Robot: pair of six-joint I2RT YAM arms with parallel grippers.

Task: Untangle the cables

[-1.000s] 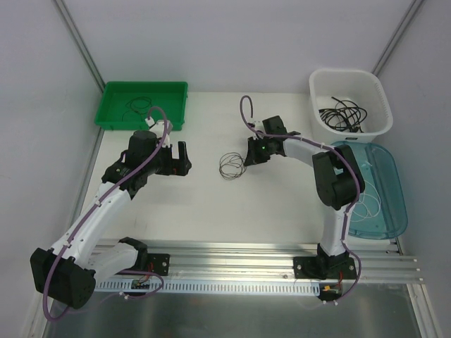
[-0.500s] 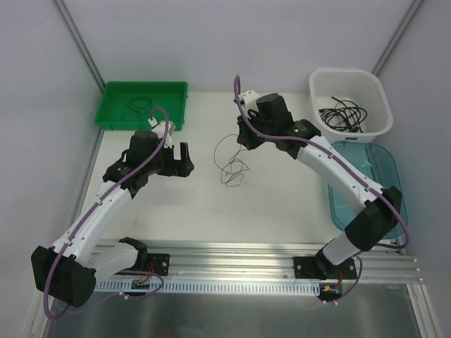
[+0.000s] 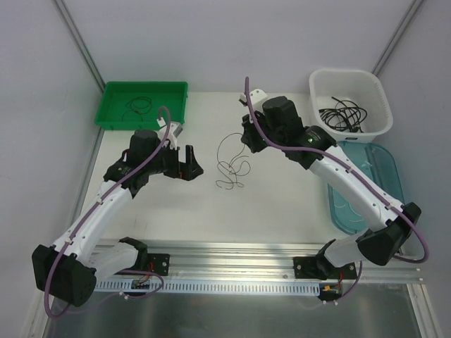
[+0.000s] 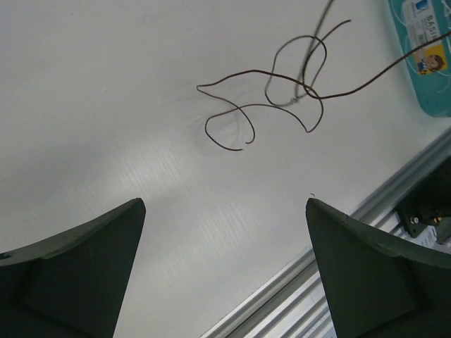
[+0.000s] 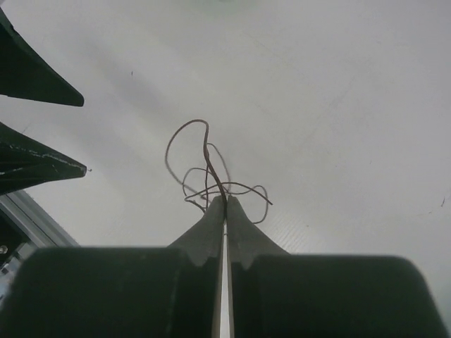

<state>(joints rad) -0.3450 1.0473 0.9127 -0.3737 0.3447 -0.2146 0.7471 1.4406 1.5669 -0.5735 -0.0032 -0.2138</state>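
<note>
Dark thin cable (image 3: 232, 167) hangs in loose loops over the middle of the table (image 3: 282, 197) from the right end effector (image 5: 225, 201), pinched shut on it, so the wide-open, empty left end effector (image 4: 224, 204) nearby should, I reckon, catch a low loop and draw leftward gently.

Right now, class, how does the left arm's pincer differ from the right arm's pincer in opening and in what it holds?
The dark left pincer stands wide open and empty; the dark right pincer is shut on the thin dark looped cable. The left pincer sits clear of that cable; the right pincer touches it. Both hang over the white table.
</note>
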